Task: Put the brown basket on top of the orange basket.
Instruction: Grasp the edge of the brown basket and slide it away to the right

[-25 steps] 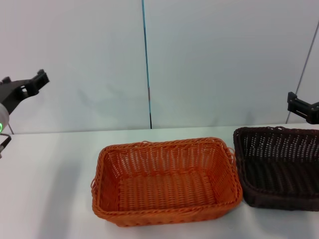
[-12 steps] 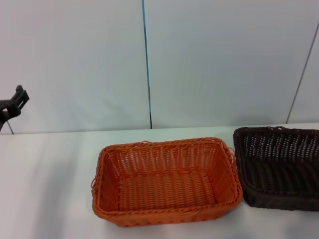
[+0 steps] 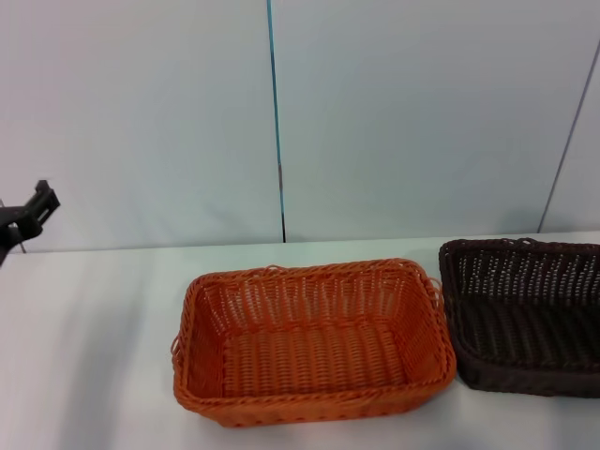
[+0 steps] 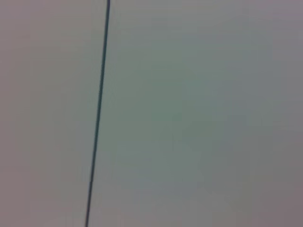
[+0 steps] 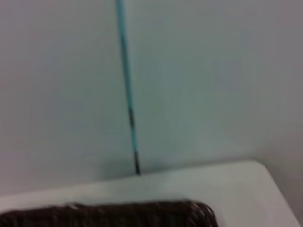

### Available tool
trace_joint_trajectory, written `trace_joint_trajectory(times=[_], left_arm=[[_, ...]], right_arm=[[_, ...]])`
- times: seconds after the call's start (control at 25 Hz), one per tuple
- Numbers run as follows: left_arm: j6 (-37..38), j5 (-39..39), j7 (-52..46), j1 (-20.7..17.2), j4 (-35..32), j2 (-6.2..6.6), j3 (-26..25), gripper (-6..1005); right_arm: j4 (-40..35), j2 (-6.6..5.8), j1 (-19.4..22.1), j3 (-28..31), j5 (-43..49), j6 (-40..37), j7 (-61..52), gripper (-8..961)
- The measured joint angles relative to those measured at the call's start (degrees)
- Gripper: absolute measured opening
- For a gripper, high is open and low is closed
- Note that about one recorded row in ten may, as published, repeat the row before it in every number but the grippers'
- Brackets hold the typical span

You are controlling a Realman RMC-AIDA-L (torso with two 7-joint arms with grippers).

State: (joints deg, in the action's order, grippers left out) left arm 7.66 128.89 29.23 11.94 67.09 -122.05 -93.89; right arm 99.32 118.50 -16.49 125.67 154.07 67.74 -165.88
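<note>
The orange basket [image 3: 312,339] is sitting in the middle of the white worktop [image 3: 94,356], open side up, its long axis running left to right across the head view. The brown basket [image 3: 523,314] is sitting just beside it on the robot's right, also open side up, its near corner almost touching the orange one's right rim, though whether they are actually touching is too close to call. The brown basket is running off the right edge of the head view, so its full length is not showing; what is visible suggests the same left-to-right lie, turned slightly.

The left hand [image 3: 28,217] is hovering at the far left edge of the head view, raised above the worktop and well apart from both baskets; only a dark part of it is showing, so I cannot tell whether its fingers are spread or pressed together. The right hand is not showing in any view. The right wrist view is catching only the brown basket's braided rim [image 5: 109,213] low in the picture, with the worktop and the pale wall [image 5: 213,71] behind it.
</note>
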Motion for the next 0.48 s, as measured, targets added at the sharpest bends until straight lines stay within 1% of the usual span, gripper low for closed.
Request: trace_joint_trajectory(times=[0.12,0.28,0.4,0.48], left_arm=[[-0.1,0.1,-1.4,1.6,-2.3,0.6,0.1,908],[1.5,0.3,-1.3,2.9,-4.4,0.95,0.2,908],[5.4,2.1,-1.4,2.6,-4.6,1.02,1.1,908],[8.5,3.7,-2.0,1.9,-4.0,0.83,1.9,907]], right_arm=[[-2.0,-0.34,-1.8,2.3,1.7,2.9,0.5,944],[-5.0,-0.52,-3.2,3.6,2.5,3.6,1.9,944],[-5.8,-0.57,-3.6,4.1,2.6,3.6,2.5,944],[-6.1,-0.57,-3.8,4.3,2.6,3.6,2.8,944]])
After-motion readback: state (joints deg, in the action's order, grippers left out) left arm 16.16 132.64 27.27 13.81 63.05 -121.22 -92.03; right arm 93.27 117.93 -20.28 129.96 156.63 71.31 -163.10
